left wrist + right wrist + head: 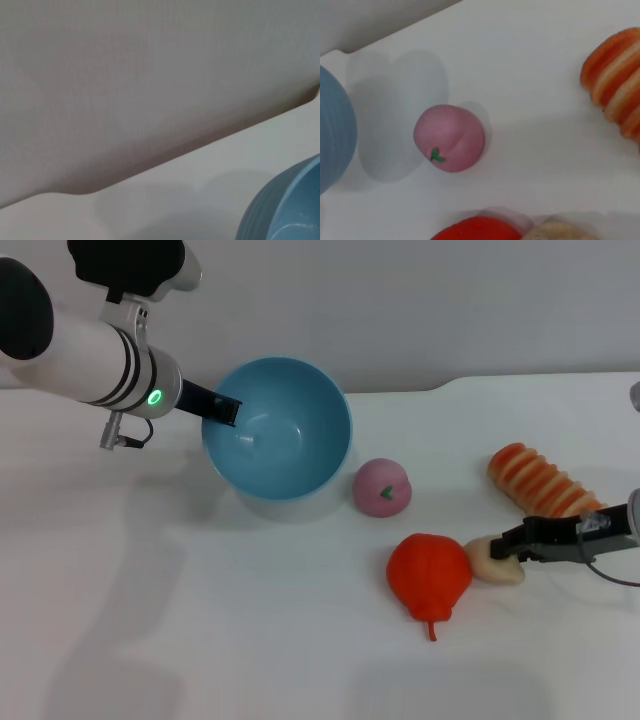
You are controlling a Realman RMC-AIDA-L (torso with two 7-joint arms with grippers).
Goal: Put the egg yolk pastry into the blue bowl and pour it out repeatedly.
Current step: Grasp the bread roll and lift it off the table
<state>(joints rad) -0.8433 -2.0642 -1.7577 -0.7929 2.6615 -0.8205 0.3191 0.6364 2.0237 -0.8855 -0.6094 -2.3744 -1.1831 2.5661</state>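
The blue bowl [300,465] is lifted off the table and tipped with its mouth toward me, empty inside. My left gripper [225,410] is shut on its left rim. The bowl's outer wall [290,210] shows in the left wrist view, and the bowl's side [332,130] also edges into the right wrist view. The egg yolk pastry [495,567] lies on the table at the right, touching a red fruit-shaped thing [430,575]. My right gripper [503,548] reaches in from the right edge and rests over the pastry's top. The pastry [560,232] peeks in at the right wrist view's edge.
A pink ball with a green mark [381,487] sits just right of the bowl; the pink ball [449,138] fills the middle of the right wrist view. An orange-striped bread roll [540,480] lies behind my right gripper. The white table [200,620] meets a grey wall at the back.
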